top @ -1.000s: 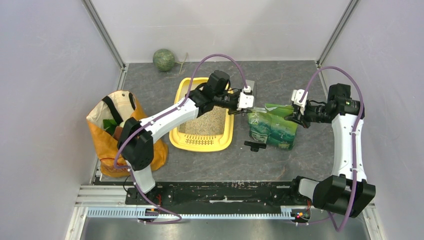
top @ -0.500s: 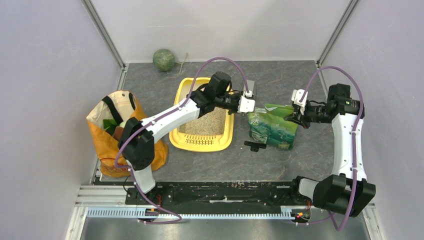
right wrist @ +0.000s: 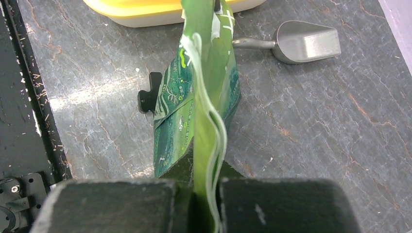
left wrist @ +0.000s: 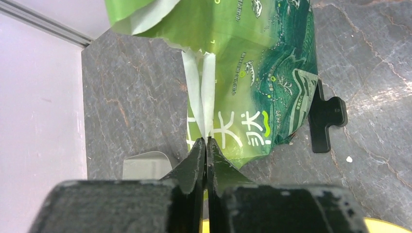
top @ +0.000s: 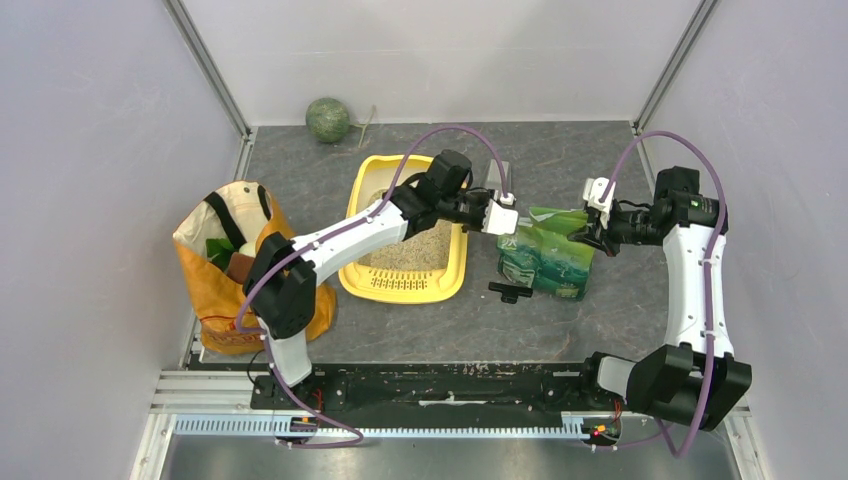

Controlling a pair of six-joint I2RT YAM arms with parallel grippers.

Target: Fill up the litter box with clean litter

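Left tool (left wrist: 206, 144) farther right, on green bag (top: 545, 262) — seam (left wrist: 203, 97) grip clear only wrist-side

1. green bag (left wrist: 252, 73): large white chinese characters (left wrist: 233, 133) stand just beyond the tips of the left pincer (left wrist: 206, 145), a little to their right in the left wrist view. the first reads 天; the next cannot be told for sure.
2. same bag, further from that pincer: thin lines of small white print (left wrist: 241, 53), too small to read.
3. far ahead of the right pincer (right wrist: 206, 194), at the bag's far end: white strokes (right wrist: 222, 22), cut off and unreadable.
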